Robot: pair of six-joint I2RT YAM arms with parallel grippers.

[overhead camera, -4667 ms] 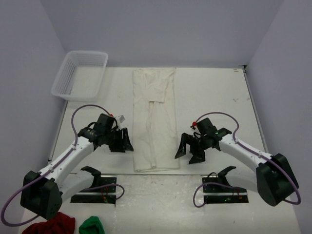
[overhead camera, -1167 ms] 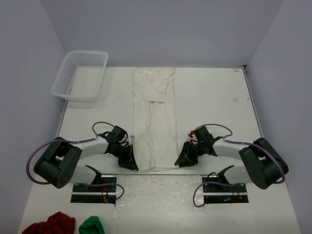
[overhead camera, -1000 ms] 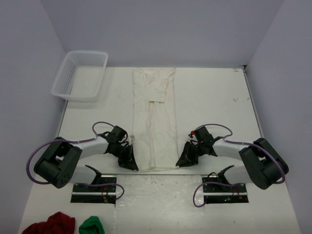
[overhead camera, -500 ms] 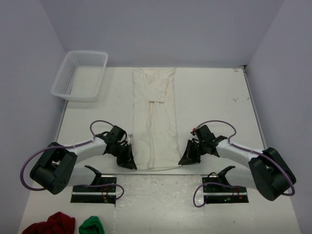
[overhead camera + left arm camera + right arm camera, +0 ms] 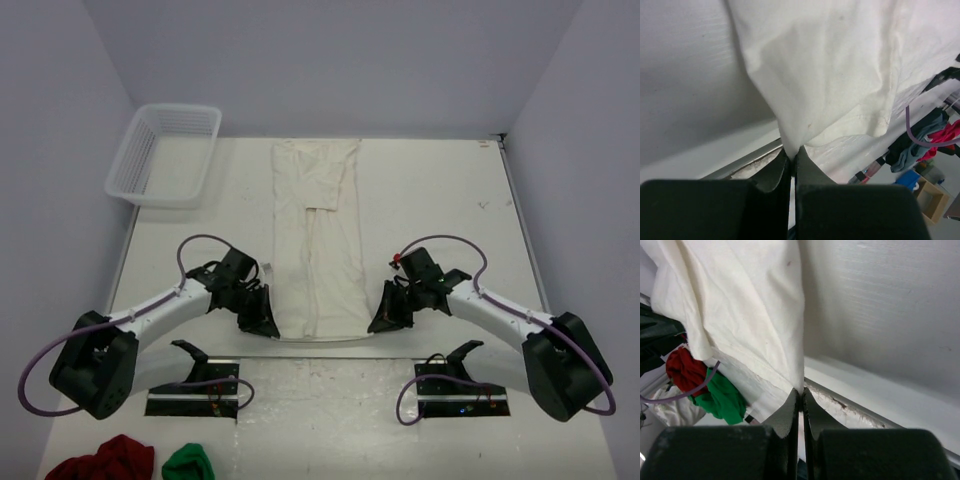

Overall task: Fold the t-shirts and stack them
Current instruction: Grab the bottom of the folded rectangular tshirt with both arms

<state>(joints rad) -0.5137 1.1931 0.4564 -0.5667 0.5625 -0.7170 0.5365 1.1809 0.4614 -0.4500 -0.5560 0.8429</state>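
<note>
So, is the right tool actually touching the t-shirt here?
Touching. The right wrist view shows the right tool shut on the t-shirt, its near corner pinched between the jaws with no gap.

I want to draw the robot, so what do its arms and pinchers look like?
Both arms have white middle parts, the left arm and the right arm, with chunky black joints. A purple cable loops along each. The left gripper and right gripper are black, with two wedge-shaped fingers tapering to thin tips.
</note>
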